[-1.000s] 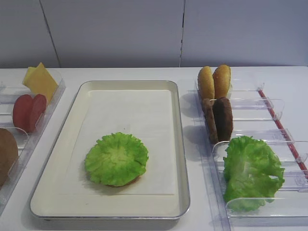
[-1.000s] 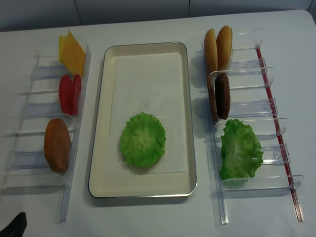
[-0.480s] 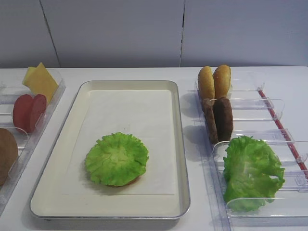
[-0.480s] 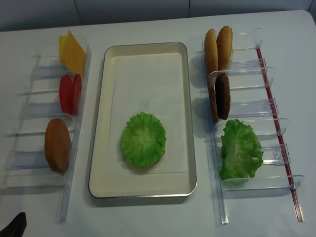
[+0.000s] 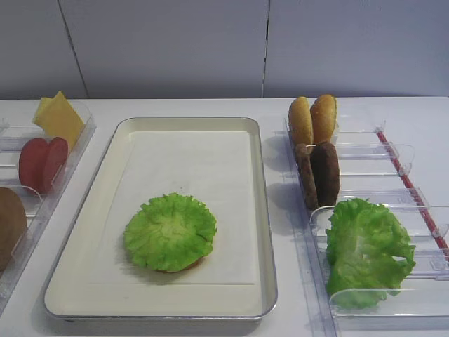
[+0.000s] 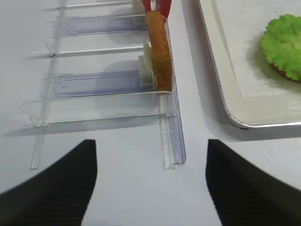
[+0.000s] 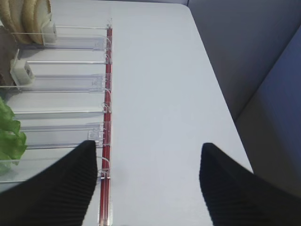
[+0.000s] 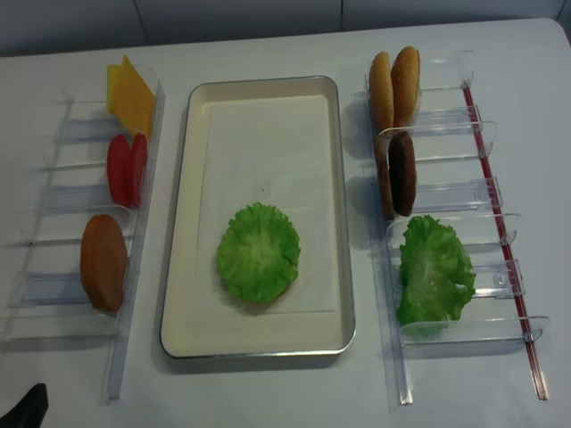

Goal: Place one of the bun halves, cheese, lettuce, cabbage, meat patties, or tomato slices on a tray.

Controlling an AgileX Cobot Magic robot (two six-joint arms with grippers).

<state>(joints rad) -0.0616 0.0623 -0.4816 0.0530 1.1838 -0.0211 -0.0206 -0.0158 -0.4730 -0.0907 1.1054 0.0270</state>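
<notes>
The cream tray (image 5: 182,158) (image 8: 259,143) lies in the middle, and the frilly lettuce (image 5: 170,232) (image 8: 259,252) (image 6: 284,40) rests on its near half with a brown edge showing under it. Bun halves (image 8: 393,85), meat patties (image 8: 397,174) and the cabbage clump (image 8: 433,270) stand in the right bins. Cheese (image 8: 132,94), tomato slices (image 8: 126,168) and one bun half (image 8: 103,261) (image 6: 157,52) fill the left bins. My left gripper (image 6: 150,143) hangs open over bare table near the left rack's front end. Right of the right rack, my right gripper (image 7: 148,143) is open and empty.
Clear plastic racks (image 8: 53,259) (image 8: 464,196) flank the tray. A red strip (image 7: 107,122) runs along the right rack's outer side. The table's right edge (image 7: 221,99) lies close to the right gripper. A dark fingertip (image 8: 27,406) shows at the lower left corner of the top-down view.
</notes>
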